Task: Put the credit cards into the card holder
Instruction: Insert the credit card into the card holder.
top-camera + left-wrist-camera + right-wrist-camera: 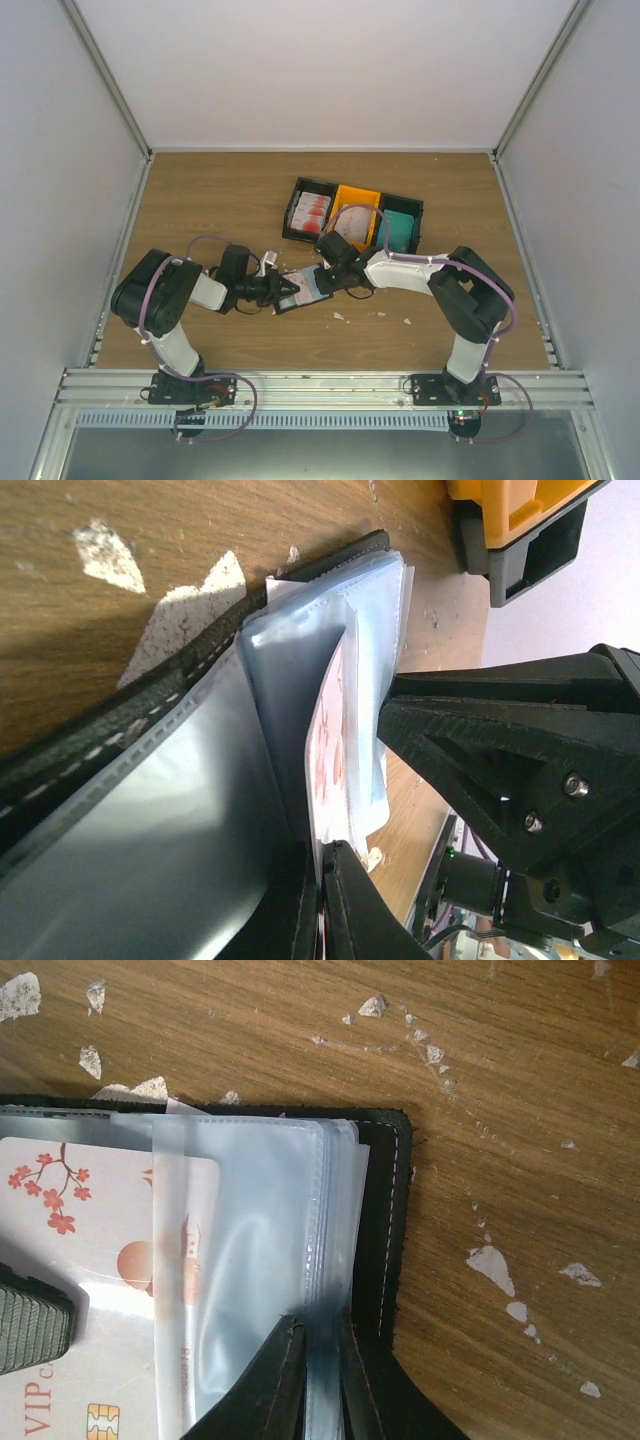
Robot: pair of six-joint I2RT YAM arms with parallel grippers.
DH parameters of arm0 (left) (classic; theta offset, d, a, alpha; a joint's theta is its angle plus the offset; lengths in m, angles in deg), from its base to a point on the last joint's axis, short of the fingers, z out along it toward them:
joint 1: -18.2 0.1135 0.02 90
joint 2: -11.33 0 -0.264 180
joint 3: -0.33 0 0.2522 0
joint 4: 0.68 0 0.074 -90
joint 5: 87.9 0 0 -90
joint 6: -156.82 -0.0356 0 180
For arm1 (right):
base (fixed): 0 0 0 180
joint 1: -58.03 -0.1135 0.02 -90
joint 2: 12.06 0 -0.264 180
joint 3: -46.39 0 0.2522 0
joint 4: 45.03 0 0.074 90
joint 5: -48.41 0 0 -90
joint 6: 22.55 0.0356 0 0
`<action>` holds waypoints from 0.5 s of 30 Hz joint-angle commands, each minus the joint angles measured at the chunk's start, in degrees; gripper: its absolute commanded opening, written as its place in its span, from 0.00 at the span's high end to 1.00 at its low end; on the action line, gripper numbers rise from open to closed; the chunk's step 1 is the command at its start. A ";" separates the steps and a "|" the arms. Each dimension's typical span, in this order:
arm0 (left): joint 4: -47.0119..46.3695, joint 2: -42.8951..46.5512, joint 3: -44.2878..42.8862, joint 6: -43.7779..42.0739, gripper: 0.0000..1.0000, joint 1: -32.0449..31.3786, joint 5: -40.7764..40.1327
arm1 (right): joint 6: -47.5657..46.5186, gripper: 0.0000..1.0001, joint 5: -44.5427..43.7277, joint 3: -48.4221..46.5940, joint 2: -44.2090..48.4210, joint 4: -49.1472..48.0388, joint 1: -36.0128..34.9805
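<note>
Right fingers (272,1390) on card holder (386,1220), card (85,1215) half-covered

one card holder (305,286), two black trays (316,184), one orange tray (358,192)

The far left part of the table (220,190) is wide open. Three trays (352,212) stand in a row just behind the middle (like a little wall). There the left gripper (320,870), pinching a credit card (90,1250), meets the right gripper (318,1335), pinching the card holder (385,1210), with no gap between them.
</note>
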 commanded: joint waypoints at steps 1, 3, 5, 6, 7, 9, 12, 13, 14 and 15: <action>-0.86 -0.63 -0.92 0.98 0.98 -2.30 -4.03 | 0.75 0.88 -0.68 3.43 -4.00 3.23 -0.61; -0.37 0.43 -0.68 1.43 0.99 -2.58 -5.96 | 0.92 0.88 -0.68 3.58 -3.73 3.09 -0.61; 0.50 2.00 -0.03 1.65 1.00 -2.79 -8.15 | 1.05 0.88 -0.81 3.72 -3.41 3.00 -0.61; 1.36 3.01 0.43 1.62 1.00 -2.69 -9.35 | 1.10 0.88 -0.92 3.83 -3.24 2.88 -0.61; 1.99 4.08 0.87 1.59 1.00 -2.79 -11.03 | 1.25 0.88 -0.99 3.91 -3.12 2.86 -0.61; 2.89 5.95 1.79 1.58 1.00 -2.78 -12.98 | 1.29 0.88 -1.03 4.11 -3.00 2.73 -0.61; 1.65 6.95 2.94 1.93 1.00 -3.26 -13.97 | 1.21 0.88 -1.03 4.11 -3.08 2.56 -0.61; 1.56 6.73 3.03 1.98 1.00 -3.41 -14.26 | 1.19 0.88 -0.99 4.16 -3.12 2.50 -0.61; 1.04 6.39 3.22 2.19 1.00 -3.52 -14.19 | 1.14 0.88 -0.88 4.17 -3.17 2.41 -0.59; 0.05 6.03 3.56 2.71 1.00 -3.66 -14.06 | 1.09 0.88 -0.86 4.13 -3.15 2.39 -0.61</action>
